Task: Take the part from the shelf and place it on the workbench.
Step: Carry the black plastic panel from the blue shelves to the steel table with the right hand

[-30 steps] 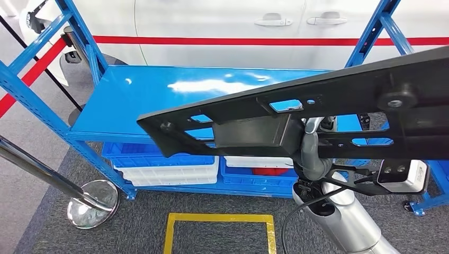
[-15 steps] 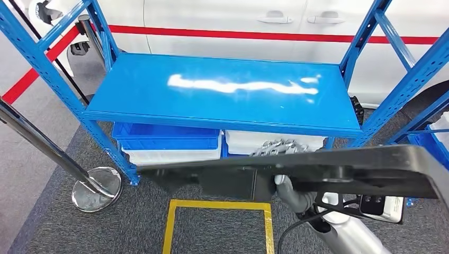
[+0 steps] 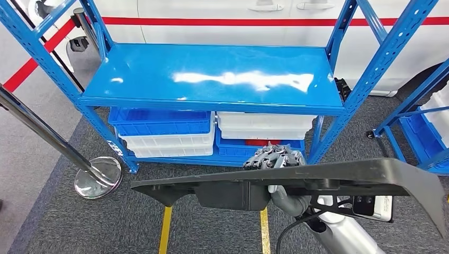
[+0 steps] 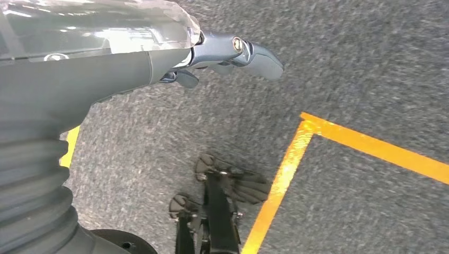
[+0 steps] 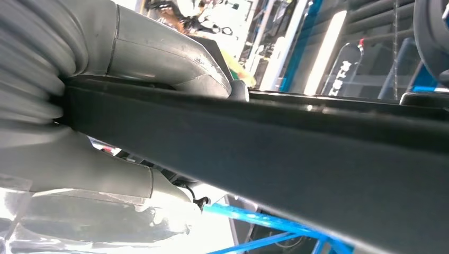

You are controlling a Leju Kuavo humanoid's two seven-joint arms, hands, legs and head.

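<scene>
A long black plastic part with cut-outs and a boxy block underneath hangs level in front of the blue shelf, lower than its bare top board. My right hand grips it near the middle, fingers curled over its upper edge. In the right wrist view the part crosses the picture as a dark bar, clamped between the thumb and fingers of that hand. My left hand hangs over the grey carpet with its fingers stretched out and nothing in them.
Blue and white bins sit on the shelf's lower level. A chrome stanchion base with a slanting pole stands at the left. Yellow tape lines mark the carpet. A second blue rack stands at the right, a white car behind.
The part has come down from above the shelf board to below it and now lies level. The whole view has shifted, with the shelf seen from a little farther back.
</scene>
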